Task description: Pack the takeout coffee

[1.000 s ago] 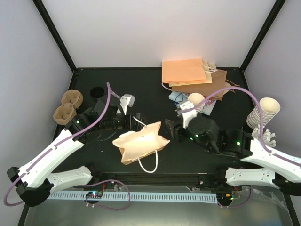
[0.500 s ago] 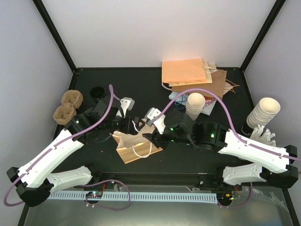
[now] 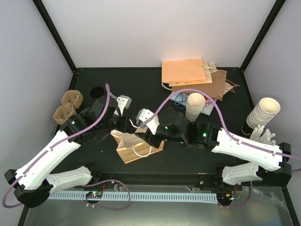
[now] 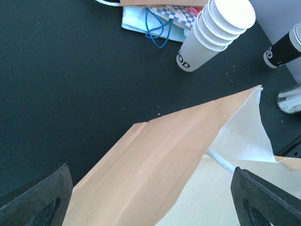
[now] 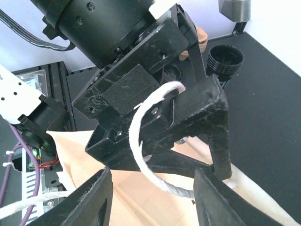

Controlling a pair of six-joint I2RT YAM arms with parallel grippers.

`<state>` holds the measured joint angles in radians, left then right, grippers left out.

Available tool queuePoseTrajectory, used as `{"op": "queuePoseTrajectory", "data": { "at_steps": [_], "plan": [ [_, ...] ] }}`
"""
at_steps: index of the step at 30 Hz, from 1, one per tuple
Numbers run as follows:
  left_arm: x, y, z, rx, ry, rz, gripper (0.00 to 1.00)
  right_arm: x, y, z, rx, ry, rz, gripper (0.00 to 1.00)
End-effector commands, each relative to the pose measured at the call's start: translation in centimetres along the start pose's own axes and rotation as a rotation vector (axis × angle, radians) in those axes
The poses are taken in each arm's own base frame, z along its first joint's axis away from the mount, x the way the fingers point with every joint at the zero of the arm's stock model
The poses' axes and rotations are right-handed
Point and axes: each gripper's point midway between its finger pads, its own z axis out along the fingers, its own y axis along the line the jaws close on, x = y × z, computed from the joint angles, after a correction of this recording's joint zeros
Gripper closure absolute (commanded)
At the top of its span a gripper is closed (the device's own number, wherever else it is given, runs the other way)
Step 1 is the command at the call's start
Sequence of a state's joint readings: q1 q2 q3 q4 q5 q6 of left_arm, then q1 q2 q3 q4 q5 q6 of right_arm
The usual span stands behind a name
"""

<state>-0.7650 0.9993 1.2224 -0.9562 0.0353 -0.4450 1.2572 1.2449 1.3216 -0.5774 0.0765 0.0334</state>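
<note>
The black table [image 3: 155,92] is the biggest thing here and carries all the rest. Near its middle, close to my bases, is the bag [image 3: 137,150]: tan paper, with its mouth end under my two claws. From my left wrist, its wall is a creased tan sheet with white showing inside at the mouth.

At the far edge lies a pile of spare bags [image 3: 188,75], orange on top of brown. One stack of lidless white cups [image 3: 195,106] stands just in front of that pile. A second stack [image 3: 264,113] leans at the right edge. Two brown trays [image 3: 68,106] sit at the left edge.

A stack of black lids stands at the far left, just beyond the trays and behind my left arm, well apart from the bag. From above I see only its round black top. From my right wrist the stack [image 5: 225,57] shows a ribbed black lid wall with a raised rim around a sunken top. Neither claw touches it.

My left claw [image 3: 128,126] is at the bag's mouth, spread wide. Its fingertips [image 4: 37,200] sit in the lower corners of the wrist view with the bag's wall between them, unpinched. My right claw [image 3: 145,136] faces it across the mouth. Its fingers [image 5: 94,200] are apart and grip nothing that I can see. Between them the bag's white rope handle [image 5: 141,141] loops against the left claw's black finger.
</note>
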Motion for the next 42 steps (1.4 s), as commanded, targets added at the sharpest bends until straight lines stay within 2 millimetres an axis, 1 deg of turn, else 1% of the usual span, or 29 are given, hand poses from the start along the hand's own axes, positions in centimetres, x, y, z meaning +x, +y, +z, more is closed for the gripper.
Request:
{"op": "queuePoseTrajectory", "data": {
  "at_steps": [1, 6, 9, 12, 15, 18, 23, 25, 26, 28, 30, 33, 34, 36, 37, 40, 42],
  "plan": [
    [-2.1, -0.4, -2.0, 0.009, -0.095, 0.047, 0.05, -1.7, 0.0, 0.1, 0.011, -0.068, -0.021, 0.55],
    [-2.1, -0.3, -2.0, 0.003, -0.097, 0.08, 0.05, -2.1, -0.7, 0.1, 0.052, -0.087, -0.018, 0.72],
    [-1.8, -0.3, -1.9, 0.007, -0.085, 0.093, 0.05, -2.3, -1.1, 0.0, 0.072, -0.097, -0.014, 0.79],
    [-1.4, -0.4, -1.8, 0.012, -0.061, 0.109, 0.05, -2.5, -1.8, -0.2, 0.111, -0.107, 0.005, 0.84],
    [-0.6, 0.0, -1.6, 0.001, -0.031, 0.125, 0.05, -2.8, -2.4, -0.7, 0.145, -0.126, 0.025, 0.86],
    [0.4, 0.2, -1.5, -0.001, 0.01, 0.142, 0.05, -3.1, -2.7, -1.1, 0.158, -0.144, 0.04, 0.86],
    [0.8, -0.9, -2.5, 0.067, 0.018, 0.175, 0.05, -2.7, -3.7, -0.8, 0.221, -0.12, 0.066, 0.86],
    [0.8, -1.4, -3.1, 0.094, 0.005, 0.188, 0.04, -2.3, -4.4, -0.5, 0.259, -0.094, 0.08, 0.83],
    [0.7, -1.5, -3.4, 0.102, -0.004, 0.192, 0.04, -2.2, -4.6, -0.5, 0.276, -0.084, 0.088, 0.8],
    [0.5, -1.5, -3.8, 0.1, -0.019, 0.2, 0.04, -2.0, -5.1, -0.5, 0.301, -0.064, 0.099, 0.69],
    [0.4, -1.0, -3.6, 0.072, -0.026, 0.205, 0.04, -1.9, -5.1, -0.7, 0.304, -0.057, 0.106, 0.64],
    [0.5, 0.3, -2.8, 0.002, -0.01, 0.241, 0.09, -2.0, -5.3, -1.5, 0.309, -0.066, 0.126, 0.59],
    [0.5, 0.9, -2.5, -0.036, 0.0, 0.256, 0.11, -1.9, -5.4, -1.9, 0.312, -0.067, 0.131, 0.55],
    [0.4, 2.2, -2.3, -0.113, 0.019, 0.274, 0.15, -1.5, -5.5, -2.5, 0.32, -0.055, 0.141, 0.51],
    [0.4, 2.5, -2.2, -0.134, 0.03, 0.286, 0.16, -1.2, -5.6, -2.8, 0.325, -0.045, 0.147, 0.49],
    [0.7, 2.4, -1.9, -0.129, 0.067, 0.334, 0.2, -0.3, -6.0, -3.5, 0.339, -0.011, 0.162, 0.45],
    [0.9, 2.3, -1.8, -0.121, 0.083, 0.366, 0.27, 0.4, -6.3, -3.8, 0.352, 0.012, 0.17, 0.44]
  ]
}}
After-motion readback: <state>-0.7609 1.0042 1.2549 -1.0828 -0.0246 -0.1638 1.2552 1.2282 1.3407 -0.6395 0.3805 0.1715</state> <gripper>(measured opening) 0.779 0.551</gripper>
